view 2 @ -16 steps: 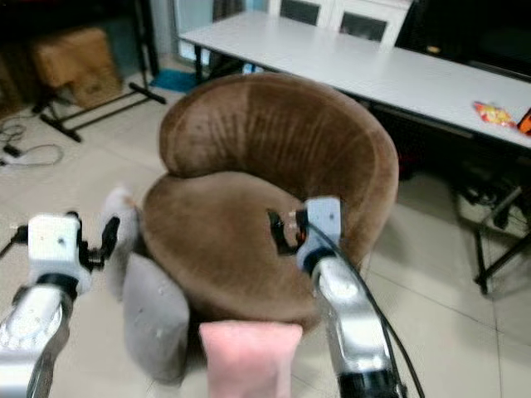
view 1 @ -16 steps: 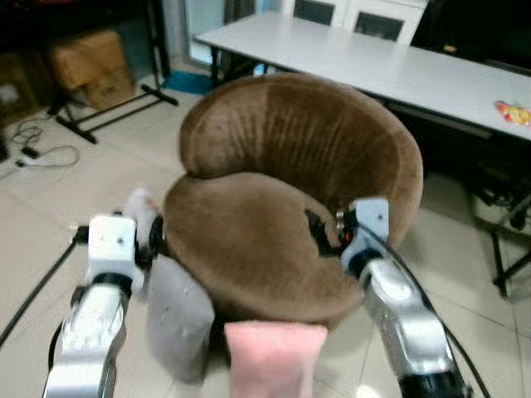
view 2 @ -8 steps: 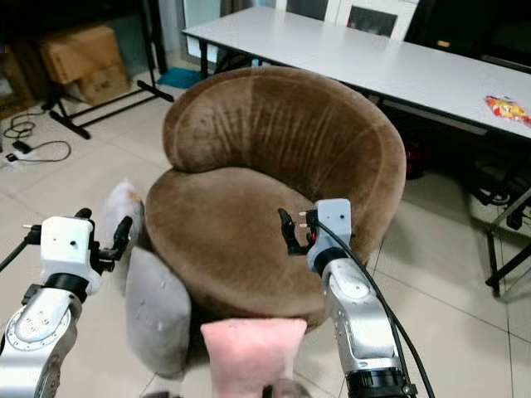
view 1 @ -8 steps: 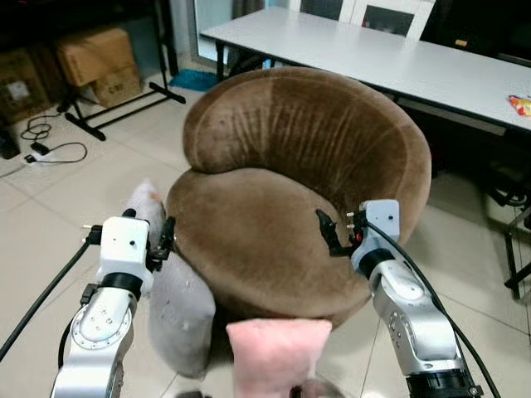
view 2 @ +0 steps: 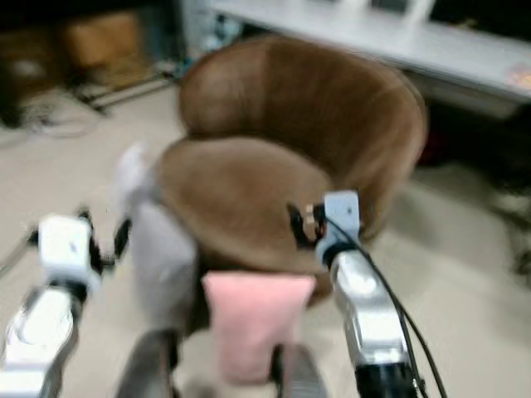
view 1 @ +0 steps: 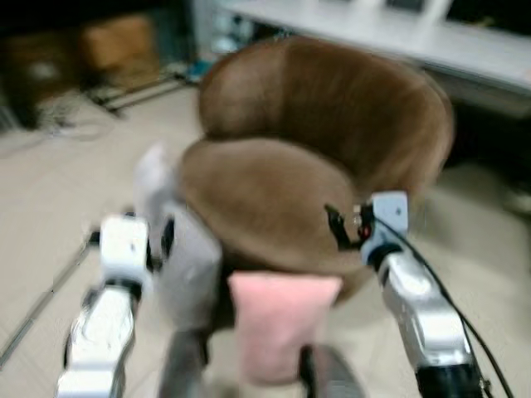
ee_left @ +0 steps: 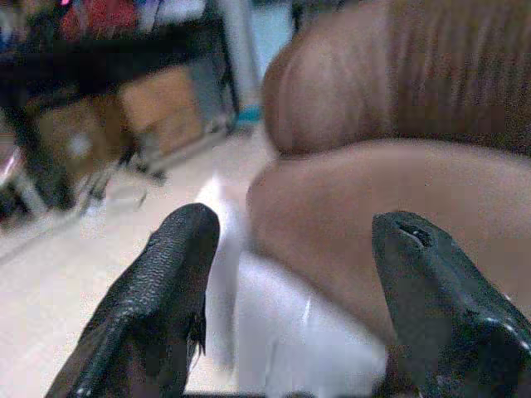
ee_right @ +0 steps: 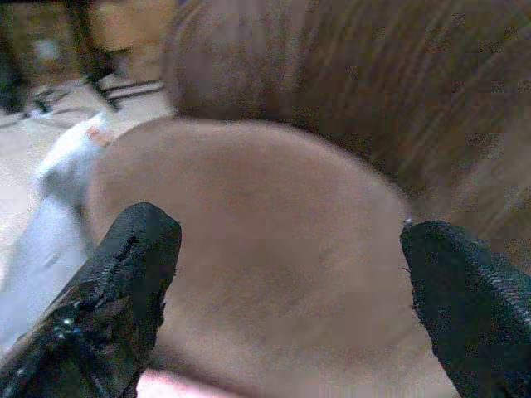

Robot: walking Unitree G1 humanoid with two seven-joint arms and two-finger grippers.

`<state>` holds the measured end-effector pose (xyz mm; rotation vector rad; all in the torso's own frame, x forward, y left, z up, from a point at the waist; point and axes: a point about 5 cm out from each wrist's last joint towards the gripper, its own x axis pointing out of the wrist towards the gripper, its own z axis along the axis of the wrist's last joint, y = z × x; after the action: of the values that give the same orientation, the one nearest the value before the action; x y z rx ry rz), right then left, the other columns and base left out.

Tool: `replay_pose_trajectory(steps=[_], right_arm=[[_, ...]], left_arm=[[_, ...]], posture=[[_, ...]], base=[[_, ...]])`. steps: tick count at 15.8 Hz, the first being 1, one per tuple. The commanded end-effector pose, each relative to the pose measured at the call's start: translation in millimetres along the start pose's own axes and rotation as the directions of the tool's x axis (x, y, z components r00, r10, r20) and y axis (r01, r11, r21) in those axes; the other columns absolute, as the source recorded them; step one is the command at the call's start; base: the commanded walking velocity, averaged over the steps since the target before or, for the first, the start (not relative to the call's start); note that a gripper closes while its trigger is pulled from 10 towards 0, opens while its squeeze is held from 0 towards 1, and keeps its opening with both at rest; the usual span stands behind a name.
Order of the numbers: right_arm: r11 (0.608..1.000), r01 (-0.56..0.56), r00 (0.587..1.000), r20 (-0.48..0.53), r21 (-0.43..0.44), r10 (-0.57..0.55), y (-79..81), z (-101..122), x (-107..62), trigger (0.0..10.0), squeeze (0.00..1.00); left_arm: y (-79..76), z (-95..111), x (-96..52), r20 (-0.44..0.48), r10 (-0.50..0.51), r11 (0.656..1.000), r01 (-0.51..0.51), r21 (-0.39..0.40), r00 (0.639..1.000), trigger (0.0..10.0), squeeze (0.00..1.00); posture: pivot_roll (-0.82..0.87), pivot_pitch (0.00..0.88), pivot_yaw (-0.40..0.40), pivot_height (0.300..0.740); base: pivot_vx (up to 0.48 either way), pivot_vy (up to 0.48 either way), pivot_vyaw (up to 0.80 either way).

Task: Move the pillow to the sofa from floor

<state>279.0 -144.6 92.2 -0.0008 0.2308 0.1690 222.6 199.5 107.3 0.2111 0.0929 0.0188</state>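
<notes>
Pale tiled floor (view 1: 50,191) carries brown round sofa (view 1: 332,116), w/ grey pillow (view 1: 187,261) and pink pillow (view 1: 278,319) standing on it, leaning against sofa front.

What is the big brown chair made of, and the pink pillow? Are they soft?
The brown sofa chair looks covered in plush, velvety fabric: a matte, ribbed nap shows on its backrest. The pink pillow leaning against its front looks like soft cloth, puffy and unshiny, though blur hides the weave. Both probably feel soft.
</notes>
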Motion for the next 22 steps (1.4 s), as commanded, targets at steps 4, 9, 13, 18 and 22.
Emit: replay_pose_trajectory(steps=[4, 9, 13, 18, 22], right_arm=[[1.0, -0.001, 1.0, -0.003, -0.002, 0.001, 3.5, 0.2, 1.6, 10.0, 0.0], [1.0, -0.007, 1.0, -0.003, 0.003, 0.007, 3.5, 0.5, 2.8, 10.0, 0.0], [1.0, -0.001, 1.0, -0.016, -0.027, 0.001, 2.3, -1.0, 3.1, 10.0, 0.0], [1.0, 0.008, 1.0, -0.019, -0.028, -0.009, 1.4, -1.8, 3.6, 10.0, 0.0], [0.993, -0.105, 0.994, -0.049, -0.061, 0.102, 9.1, -6.8, 1.8, 10.0, 0.0]], left_arm=[[3.9, 10.0, 4.7, 0.039, 0.005, 1.0, -0.006, 0.019, 0.999, 10.0, 0.0], [5.1, 8.7, 3.4, 0.041, 0.003, 1.0, -0.004, 0.007, 0.999, 10.0, 0.0], [5.1, 7.7, 2.8, 0.037, 0.0, 1.0, -0.001, 0.01, 0.999, 10.0, 0.0], [4.7, 9.1, 4.7, 0.036, -0.001, 1.0, 0.001, 0.0, 0.999, 10.0, 0.0], [0.3, 9.2, 3.7, 0.046, -0.025, 1.0, 0.025, 0.001, 0.999, 10.0, 0.0]], posture=[[-0.07, 0.0, -0.066, 0.56], [-0.07, 0.0, -0.069, 0.56], [-0.07, 0.0, -0.067, 0.56], [-0.07, 0.0, -0.067, 0.56], [-0.07, 0.0, -0.066, 0.56]], base=[[0.0, 0.0, 0.0], [0.12, 0.0, 0.0], [0.332, 0.0, 0.0], [0.363, 0.0, 0.57], [0.254, 0.0, 0.0]])
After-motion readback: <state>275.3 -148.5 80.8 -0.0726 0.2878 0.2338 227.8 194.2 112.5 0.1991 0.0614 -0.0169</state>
